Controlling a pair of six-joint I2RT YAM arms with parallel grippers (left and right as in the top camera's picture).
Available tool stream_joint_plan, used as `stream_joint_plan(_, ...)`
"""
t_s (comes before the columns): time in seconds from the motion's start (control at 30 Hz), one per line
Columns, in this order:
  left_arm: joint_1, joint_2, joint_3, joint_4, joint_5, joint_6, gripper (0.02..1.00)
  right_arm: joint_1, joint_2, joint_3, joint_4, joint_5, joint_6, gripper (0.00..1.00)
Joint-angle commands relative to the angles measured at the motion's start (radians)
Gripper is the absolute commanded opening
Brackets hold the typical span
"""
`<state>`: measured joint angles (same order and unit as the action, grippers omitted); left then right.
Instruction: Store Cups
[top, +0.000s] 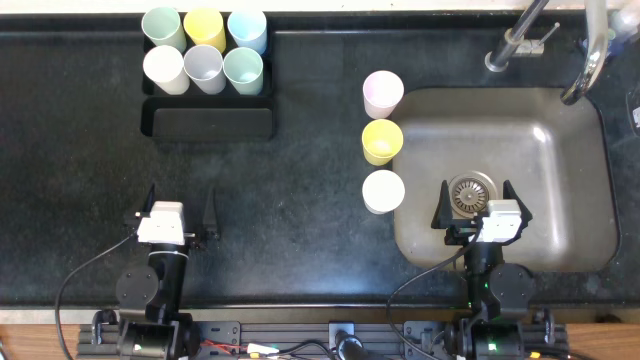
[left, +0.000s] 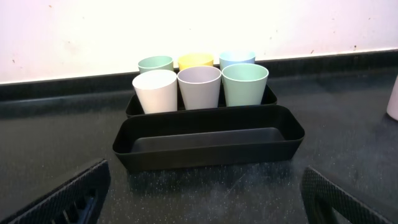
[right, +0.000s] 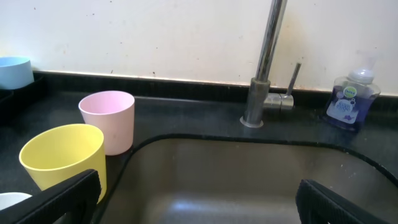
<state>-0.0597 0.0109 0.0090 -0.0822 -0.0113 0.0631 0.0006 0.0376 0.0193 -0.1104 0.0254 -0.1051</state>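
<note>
Three loose cups stand in a column along the sink's left rim: a pink cup (top: 382, 93) (right: 110, 121), a yellow cup (top: 382, 141) (right: 64, 158) and a white cup (top: 383, 191) (right: 12, 200). Several cups (top: 205, 50) (left: 199, 79) fill the far black tray (top: 152, 84). In front of it lies an empty black tray (top: 209, 123) (left: 208, 144). My left gripper (top: 182, 213) (left: 205, 196) is open, raised above the counter, facing the empty tray. My right gripper (top: 476, 205) (right: 199, 199) is open above the sink basin, right of the white cup.
The steel sink (top: 560, 160) (right: 249, 180) takes up the right side, with its drain (top: 472, 192) by my right gripper. A faucet (top: 520, 35) (right: 267, 62) stands behind it, a soap bottle (right: 351, 99) further right. Dark counter (top: 300, 230) lies between trays and cups.
</note>
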Motion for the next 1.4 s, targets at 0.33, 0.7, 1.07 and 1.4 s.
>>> stream_joint_plan(0.33, -0.006, -0.008, -0.001, -0.002, 0.010, 0.023, 0.998, 0.001, 0.002, 0.000, 0.004, -0.007, 0.000, 0.998)
stream_joint_plan(0.7, -0.006, -0.008, -0.001, -0.002, 0.010, 0.023, 0.998, 0.001, 0.002, -0.001, 0.004, -0.007, 0.000, 0.993)
stream_joint_plan(1.07, -0.006, -0.001, 0.028, -0.009, 0.030, -0.001, 1.000, 0.001, 0.002, 0.000, 0.004, -0.007, 0.000, 0.996)
stream_joint_plan(1.4, -0.009, 0.721, 0.713, -0.144, 0.415, -0.073, 1.000, 0.001, 0.002, 0.000, 0.004, -0.007, 0.000, 0.998)
